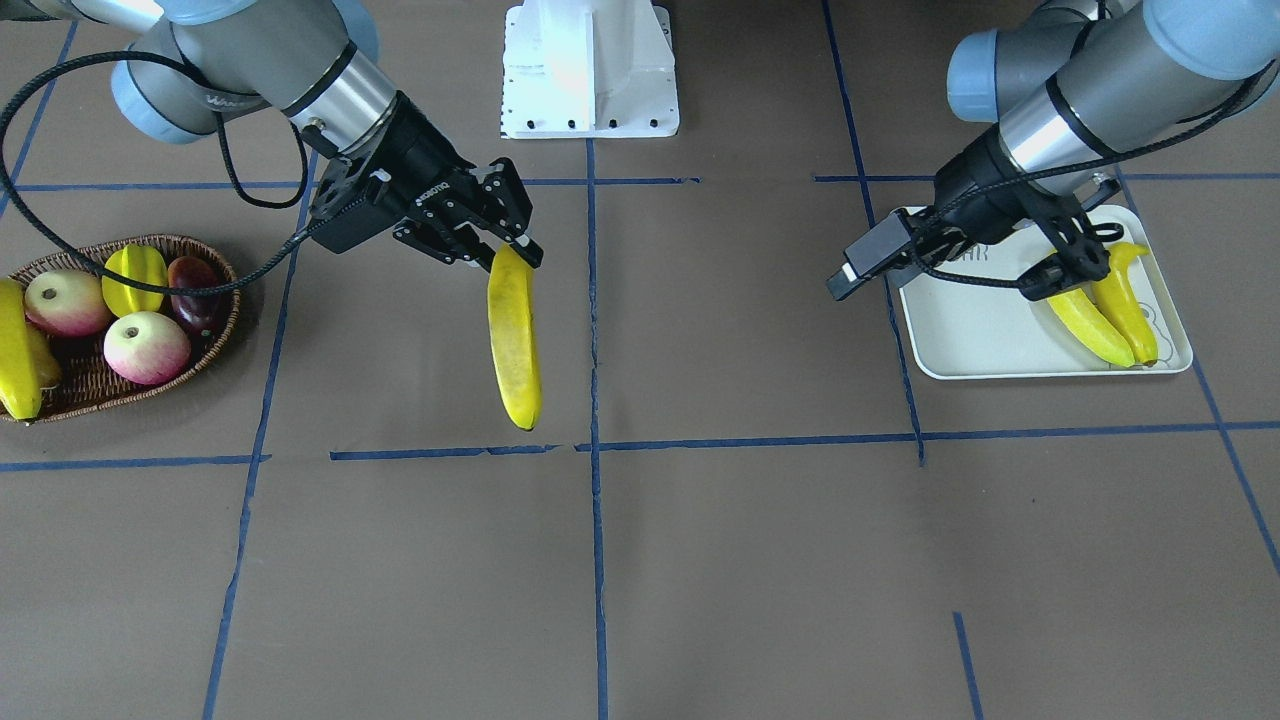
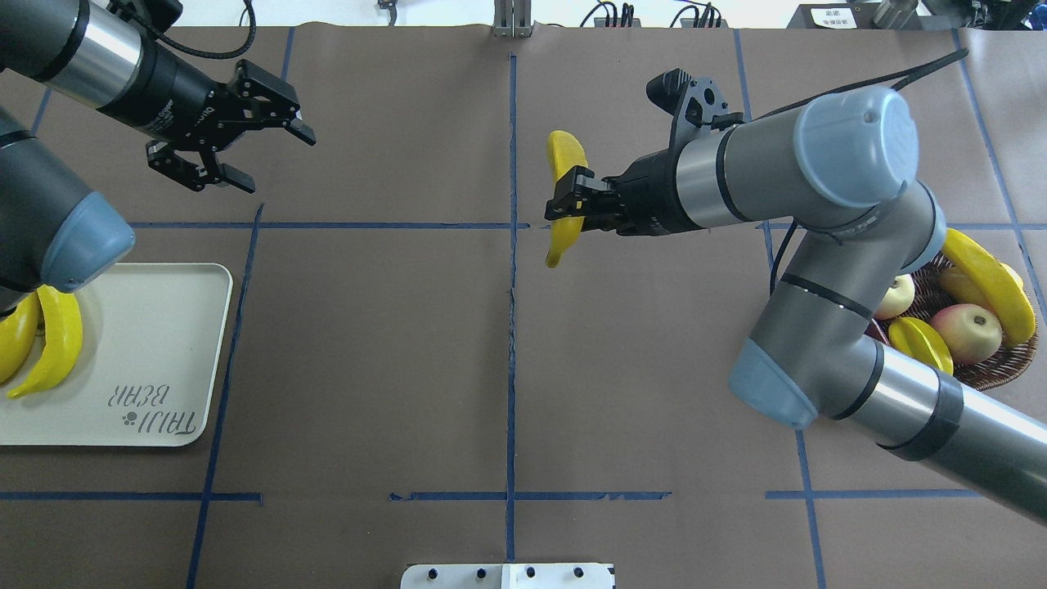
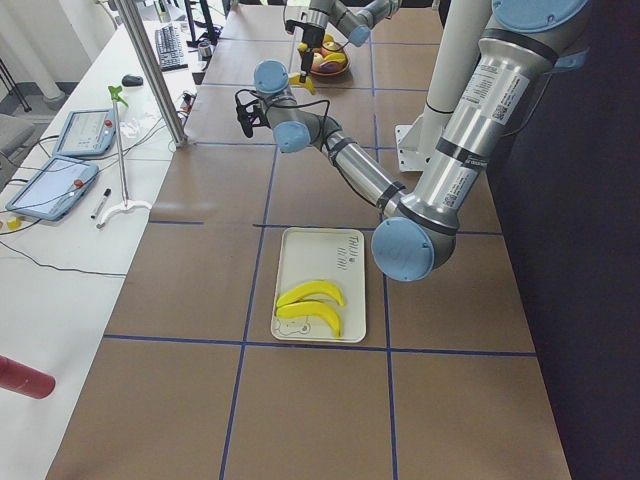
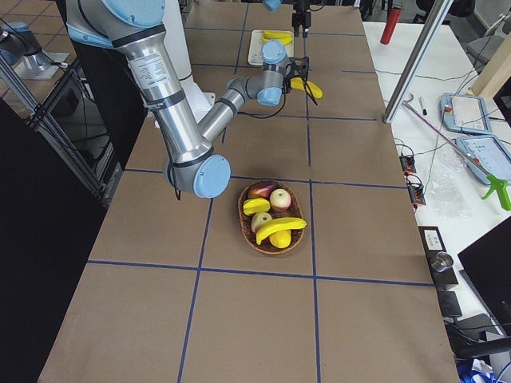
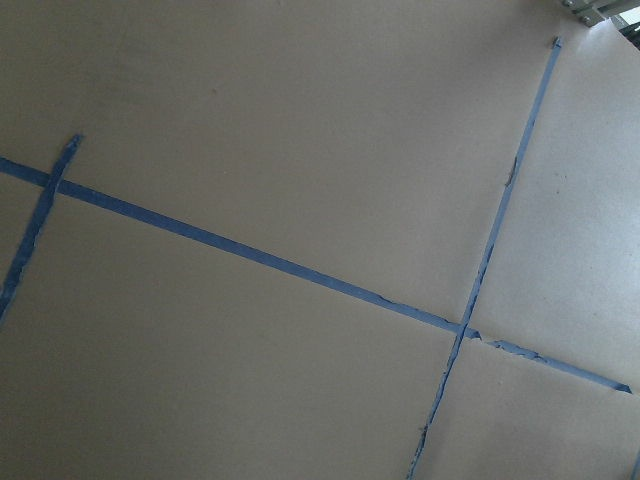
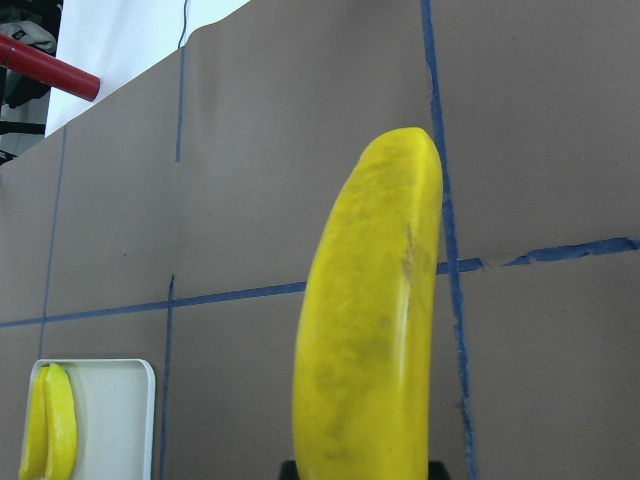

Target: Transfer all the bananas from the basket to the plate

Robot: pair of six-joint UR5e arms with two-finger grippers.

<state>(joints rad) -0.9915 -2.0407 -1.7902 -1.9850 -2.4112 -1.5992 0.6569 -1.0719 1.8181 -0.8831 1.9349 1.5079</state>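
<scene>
- Right gripper (image 2: pixel 572 204) is clamping a banana (image 1: pixel 514 340), holding it over mid-tabletop.
- Left gripper (image 2: pixel 276 159) is hanging released, empty.
- Next, likely: handing over to left, then placing on plate (image 2: pixel 164 327).

Right tool (image 2: pixel 566 204) clamps a banana (image 2: pixel 565 151) aloft; left tool (image 2: pixel 274 161) gapes wide.

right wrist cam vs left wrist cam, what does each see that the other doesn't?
Only right wrist: one banana close up, filling the centre; the plate at lower left with two bananas on it; a red cylinder at top left. Only left wrist: a sliver of a grey metal bracket at top right. Both: the brown table with blue tape lines.
</scene>
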